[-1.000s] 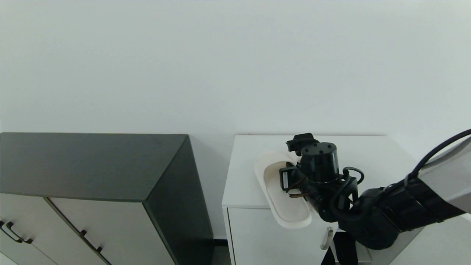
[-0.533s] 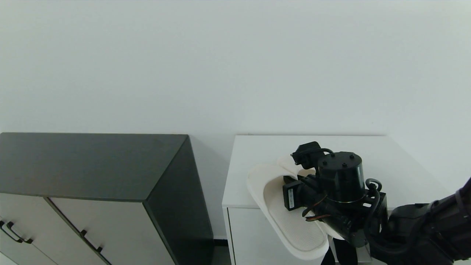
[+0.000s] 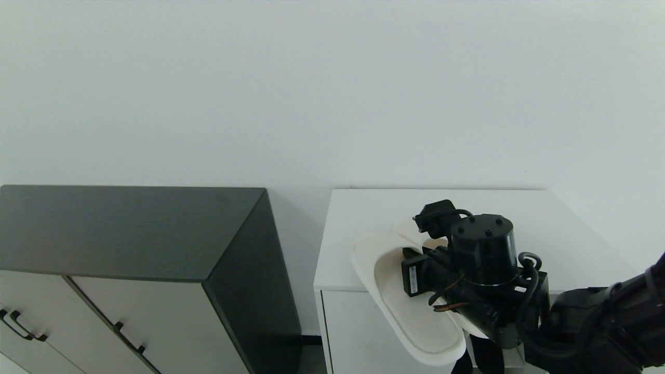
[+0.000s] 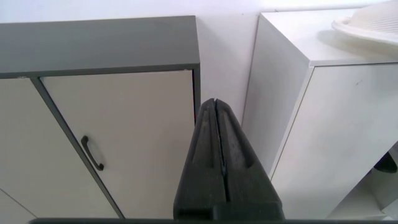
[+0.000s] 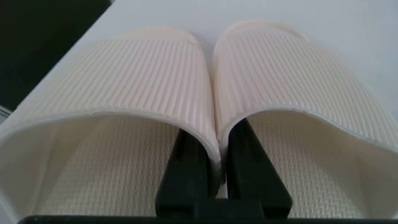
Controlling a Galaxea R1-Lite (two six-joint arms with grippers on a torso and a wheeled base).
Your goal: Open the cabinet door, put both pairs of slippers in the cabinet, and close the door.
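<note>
The right gripper (image 5: 216, 144) has its two black fingers (image 5: 186, 155) nearly together, one pushed into each shoe of a pair of cream slippers (image 5: 205, 93). They pinch the two touching inner walls of the ribbed upper bands between them. In the head view the right gripper (image 3: 422, 259) sits low at the front of the tall white cabinet (image 3: 363, 218).

The cream slippers (image 3: 410, 317) lie side by side. Each has a wide ribbed band over the toes and a footbed with a fine woven-looking texture and a raised rim. Their toe ends are over the white cabinet's top, and their heel ends jut out past its front edge, tilted downward. Whether the toes rest on the top or hang just above it cannot be told.

The left gripper (image 4: 216, 104) has its dark fingers pressed flat against each other with nothing between them. It hangs in front of the narrow gap between the two cabinets.

The white cabinet's front panel (image 4: 336, 137) lies flush under its top, and the slippers' heels overhang it. Just beside it on the robot's left stands a cabinet with a dark grey top and pale doors (image 3: 130, 228). These doors are closed and carry black bar handles (image 3: 127, 337). A plain white wall (image 3: 332, 93) runs behind both cabinets.
</note>
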